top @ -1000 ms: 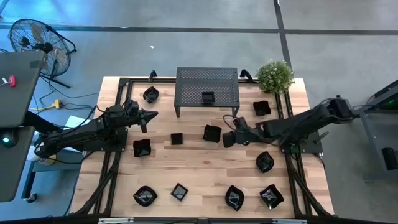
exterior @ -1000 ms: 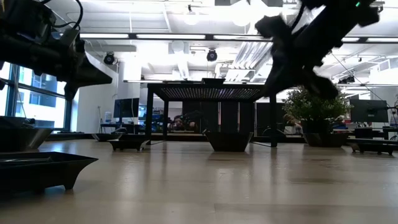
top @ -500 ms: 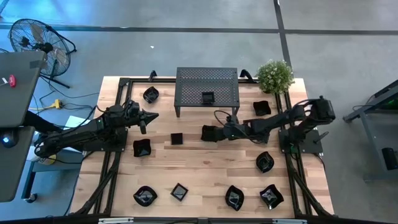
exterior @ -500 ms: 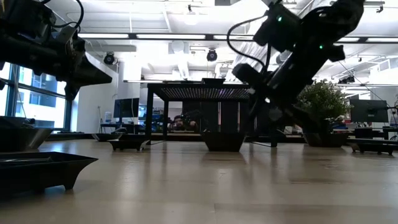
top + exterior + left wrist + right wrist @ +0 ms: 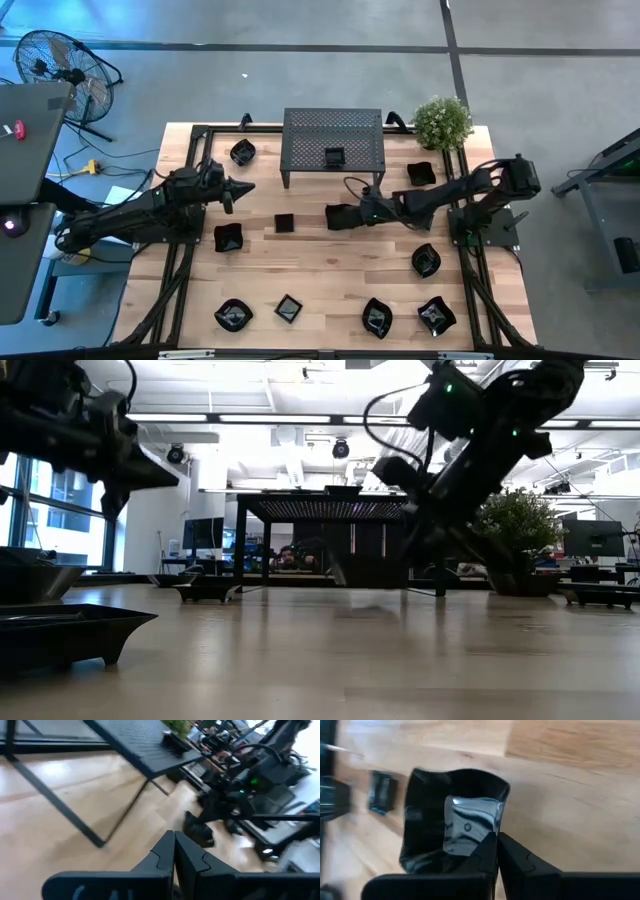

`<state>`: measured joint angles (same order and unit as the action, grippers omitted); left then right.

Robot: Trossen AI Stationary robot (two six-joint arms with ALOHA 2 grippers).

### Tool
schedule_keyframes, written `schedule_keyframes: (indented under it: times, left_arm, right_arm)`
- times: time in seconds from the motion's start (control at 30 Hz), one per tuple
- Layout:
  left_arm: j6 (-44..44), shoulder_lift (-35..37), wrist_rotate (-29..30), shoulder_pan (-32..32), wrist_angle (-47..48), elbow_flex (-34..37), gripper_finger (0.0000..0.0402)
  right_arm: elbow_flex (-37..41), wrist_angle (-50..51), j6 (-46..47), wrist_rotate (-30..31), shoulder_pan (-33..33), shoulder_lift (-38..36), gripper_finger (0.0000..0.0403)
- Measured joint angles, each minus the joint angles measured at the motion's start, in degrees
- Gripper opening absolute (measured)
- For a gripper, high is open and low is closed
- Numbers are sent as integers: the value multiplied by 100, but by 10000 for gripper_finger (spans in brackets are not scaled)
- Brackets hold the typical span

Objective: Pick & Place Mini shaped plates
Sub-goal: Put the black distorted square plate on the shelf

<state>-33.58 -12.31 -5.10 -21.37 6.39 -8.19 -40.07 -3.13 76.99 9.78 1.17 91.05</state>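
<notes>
Here, the stage reached:
Right gripper (image 5: 340, 215): fingers are pinched on the rim of a square mini plate (image 5: 337, 214), held mid-table just in front of the rack (image 5: 333, 140).
Left gripper (image 5: 243, 185): fingers are pressed together, empty, raised at the table's left.
Done: one plate (image 5: 334, 157) is seen on the rack.
Left: the other plates (image 5: 427, 260) are scattered on the table (image 5: 330, 270), judged mostly unplaced.

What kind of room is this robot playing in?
Probably a robot lab or workshop in an office-like hall. A wooden table stands on a bare grey floor beside a standing fan, and strip lights and desks with screens show beyond it.
</notes>
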Motion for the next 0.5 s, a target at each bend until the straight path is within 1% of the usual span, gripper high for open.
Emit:
schedule_keyframes:
  times: [0.13,0.23,0.3,0.37,0.5]
  left_arm:
    - [-75,-315,-51,2,744,-757,1]
    - [-48,-774,-36,0,1285,-1531,1]
    - [53,-1249,-37,0,1743,-2111,1]
    - [214,-1849,-38,0,2098,-2650,1]
    - [681,-3009,-187,0,2222,-3573,1]
  right_arm:
    - [-5,37,-106,-53,64,-511,4]
    - [-329,558,-482,-121,117,-917,4]
    - [-797,1236,-864,-132,124,-1087,5]
    - [-1393,2051,-1345,-117,73,-1105,3]
    - [-2626,3300,-2412,97,-113,-881,3]
